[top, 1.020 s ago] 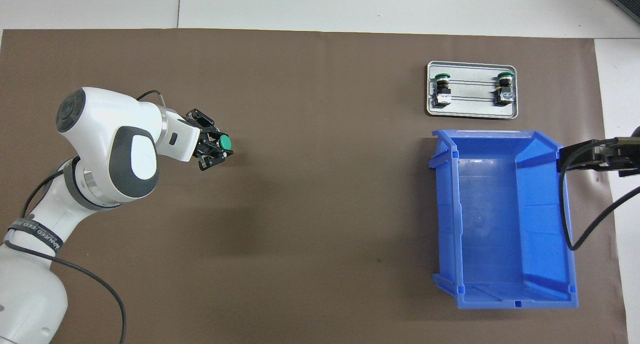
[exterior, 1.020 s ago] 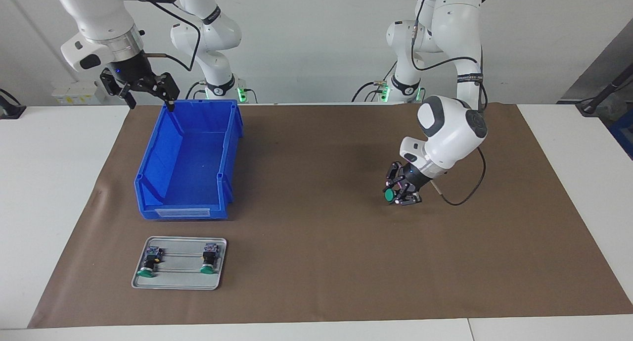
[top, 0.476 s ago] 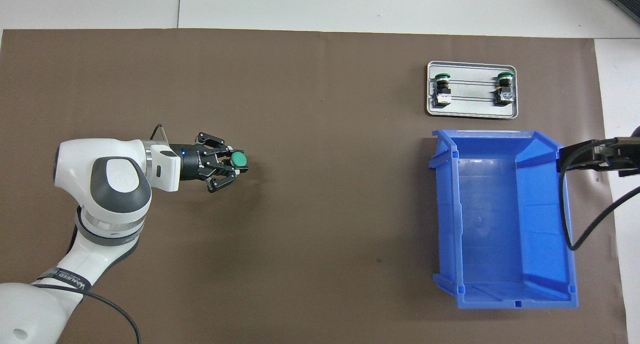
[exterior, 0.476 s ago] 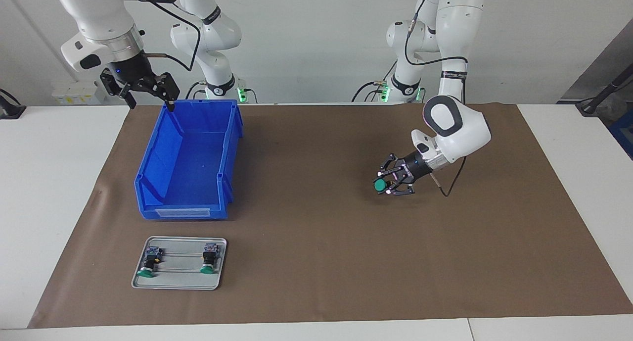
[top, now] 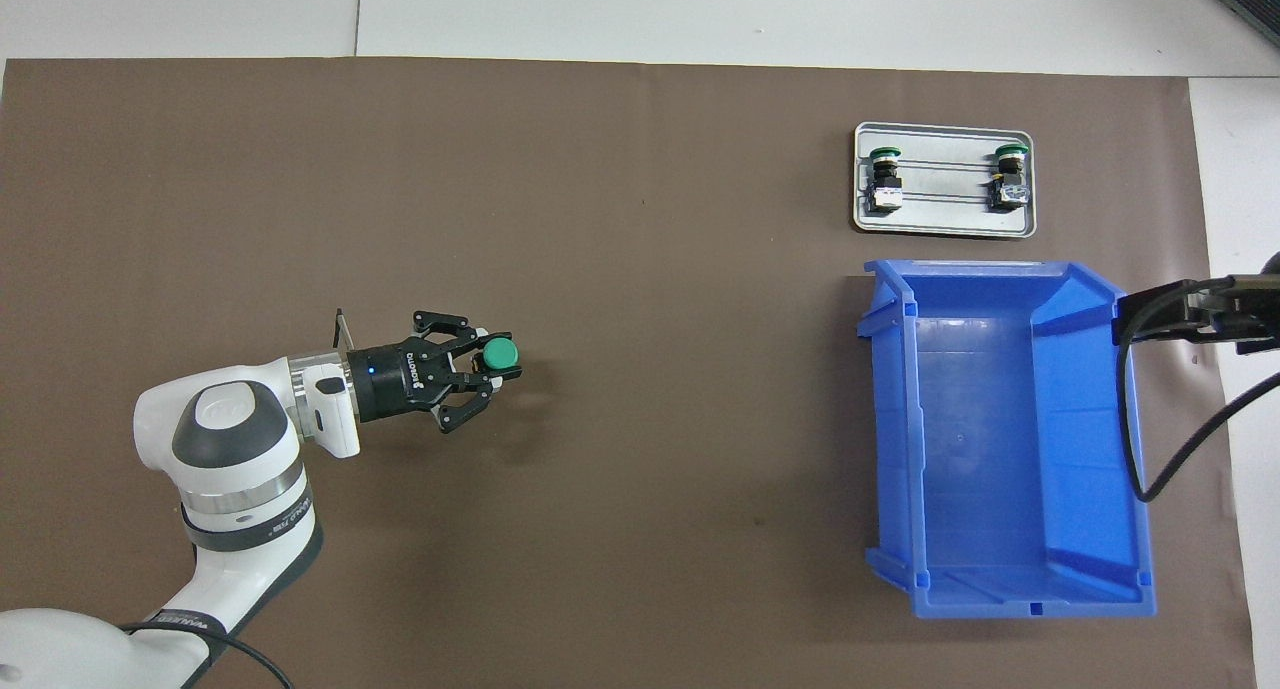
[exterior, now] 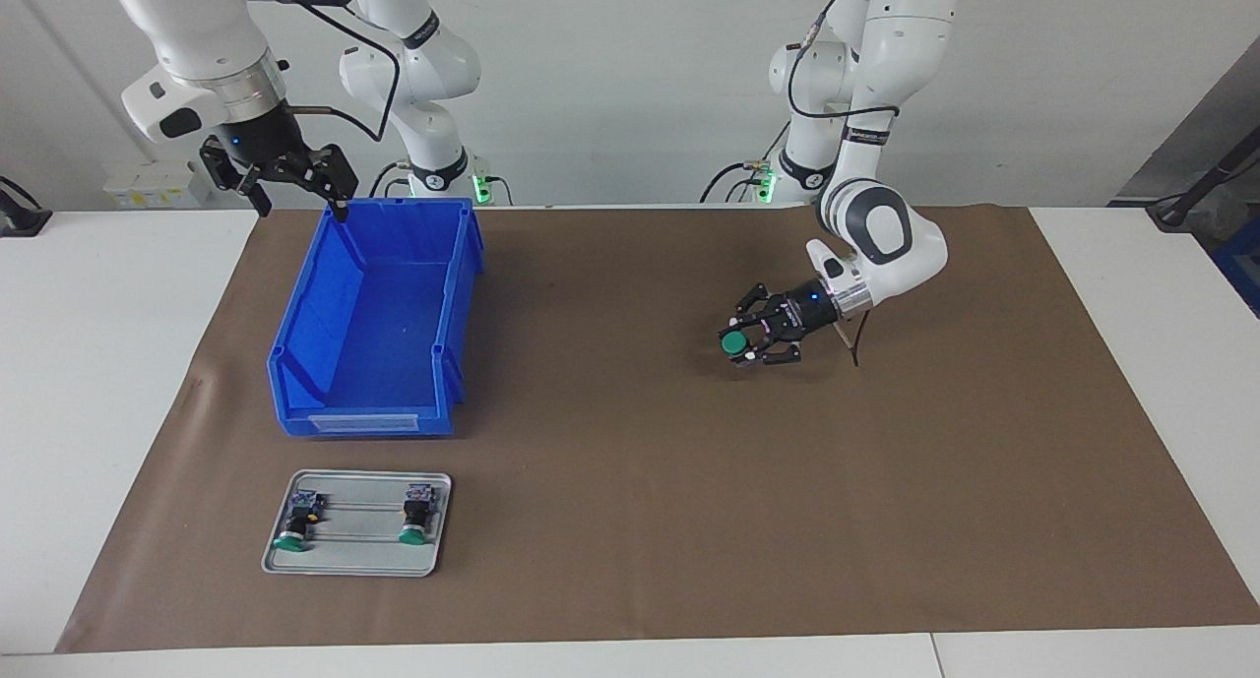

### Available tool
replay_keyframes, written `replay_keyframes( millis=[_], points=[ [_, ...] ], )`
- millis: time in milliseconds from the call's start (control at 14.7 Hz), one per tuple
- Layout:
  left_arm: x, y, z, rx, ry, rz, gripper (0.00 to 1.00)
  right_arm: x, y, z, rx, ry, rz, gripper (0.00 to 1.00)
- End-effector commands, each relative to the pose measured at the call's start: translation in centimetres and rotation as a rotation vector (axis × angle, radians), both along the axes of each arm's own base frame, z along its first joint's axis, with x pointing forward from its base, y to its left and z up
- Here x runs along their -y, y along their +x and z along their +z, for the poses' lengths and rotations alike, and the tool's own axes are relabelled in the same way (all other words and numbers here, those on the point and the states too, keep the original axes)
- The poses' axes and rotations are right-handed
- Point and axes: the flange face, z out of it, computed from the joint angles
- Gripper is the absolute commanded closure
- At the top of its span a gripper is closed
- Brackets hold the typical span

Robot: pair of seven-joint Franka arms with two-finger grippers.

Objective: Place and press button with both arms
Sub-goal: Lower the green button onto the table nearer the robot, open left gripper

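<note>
My left gripper (exterior: 756, 341) is shut on the button (exterior: 732, 343) and holds it low over the brown mat. The arm lies nearly level, and the green cap points up. In the overhead view the left gripper (top: 478, 365) has the button's green cap (top: 499, 352) at its tip; the body is hidden between the fingers. My right gripper (exterior: 281, 174) is open and empty, raised by the end of the blue bin (exterior: 364, 422) nearest the tray. Only part of the right gripper (top: 1190, 314) shows in the overhead view.
The empty blue bin (top: 1010, 594) stands at the right arm's end. A small metal tray (exterior: 359, 560) lies farther from the robots than the bin, with two more green-capped buttons (exterior: 292, 525) (exterior: 415, 521) on it. The tray (top: 945, 224) also shows in the overhead view.
My left arm has swung the held button toward the middle of the table and nearer the robots, and its wrist has dropped to nearly level. The right arm has not moved.
</note>
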Motion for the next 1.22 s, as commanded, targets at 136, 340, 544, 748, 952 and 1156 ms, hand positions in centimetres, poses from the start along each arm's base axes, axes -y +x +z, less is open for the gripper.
replay_keyframes(
  millis=[136,340,544,748,952,1156],
  points=[
    [-5.1,-2.1,0.2,0.097,-0.224,0.025,1.0,-0.2,-0.2,-0.2,-0.002,0.016,-0.02,0.0],
    [-5.8,-3.6,-1.1,0.109,-0.242,0.023,1.0,-0.2,-0.3,-0.2,-0.003,0.016,-0.02,0.0],
    [-6.5,-5.0,-2.0,0.126,-0.25,0.03,1.0,-0.2,-0.3,-0.2,-0.002,0.016,-0.02,0.0],
    [-6.7,-6.0,-3.0,0.132,-0.222,0.033,1.0,-0.2,-0.3,-0.2,-0.002,0.016,-0.02,0.0],
    [-7.2,-6.7,-3.6,0.115,-0.204,0.046,1.0,-0.2,-0.3,-0.3,-0.003,0.016,-0.02,0.0],
    [-7.6,-6.8,-3.8,0.112,-0.199,0.057,1.0,-0.2,-0.3,-0.3,-0.003,0.016,-0.02,0.0]
  ],
)
